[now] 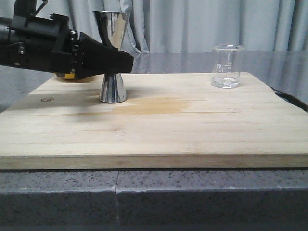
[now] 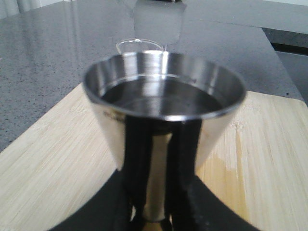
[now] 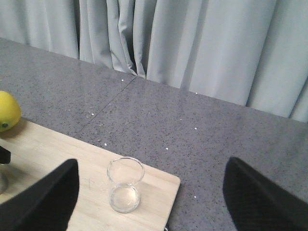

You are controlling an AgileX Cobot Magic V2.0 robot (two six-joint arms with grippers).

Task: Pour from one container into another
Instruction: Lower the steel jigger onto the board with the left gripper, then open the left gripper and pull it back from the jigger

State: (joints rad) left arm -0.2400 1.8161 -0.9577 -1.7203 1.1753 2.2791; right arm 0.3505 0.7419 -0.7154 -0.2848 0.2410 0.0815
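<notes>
Front view: left gripper (image 1: 126,61) clamps jigger (image 1: 112,86) waist, upright on cutting board (image 1: 159,125). Beaker (image 1: 226,66) stands well apart; right gripper (image 3: 149,197) open, out of view. I'd grasp beaker, pour slowly.

I see a mirror-polished steel jigger (image 1: 113,57) held by my black left gripper (image 1: 126,61), on a pale bamboo board (image 1: 154,130) with a darker amber stain. The beaker (image 1: 226,66) is clear with white markings. Beyond, speckled grey counter (image 3: 192,125), a yellow fruit (image 3: 7,110), grey curtains (image 3: 192,43).
</notes>
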